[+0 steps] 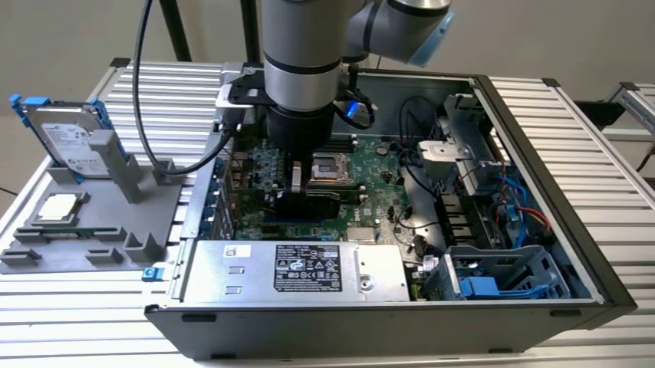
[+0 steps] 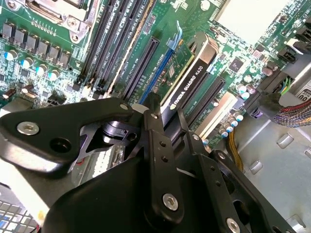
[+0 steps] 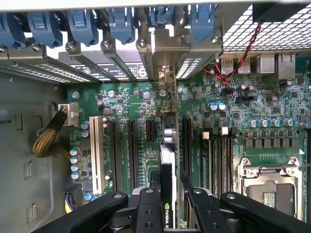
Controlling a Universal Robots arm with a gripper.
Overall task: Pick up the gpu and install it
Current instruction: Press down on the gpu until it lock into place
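Observation:
The gpu [image 2: 194, 73], a green card with a black cooler block, stands on edge between my fingers inside the open computer case [image 1: 532, 115]. My gripper [image 2: 167, 114] is shut on the card's upper edge. In the first wrist view the gpu [image 3: 169, 145] lines up with an expansion slot on the motherboard [image 3: 272, 111], and its silver bracket reaches toward the rear slot openings. Whether the card is pressed down into the slot, I cannot tell. In the exterior view my gripper [image 1: 307, 192] hangs low over the motherboard [image 1: 379, 165], beside the processor socket [image 1: 333, 165].
A silver power supply [image 1: 297, 268] fills the case's front. Drive cages [image 1: 501, 276] and loose cables [image 1: 511, 207] crowd the exterior view's right. Blue retaining clips [image 3: 82, 24] line the rear wall. Outside, a grey fixture [image 1: 92, 245] holds a hard drive [image 1: 72, 138] and a processor chip [image 1: 57, 207].

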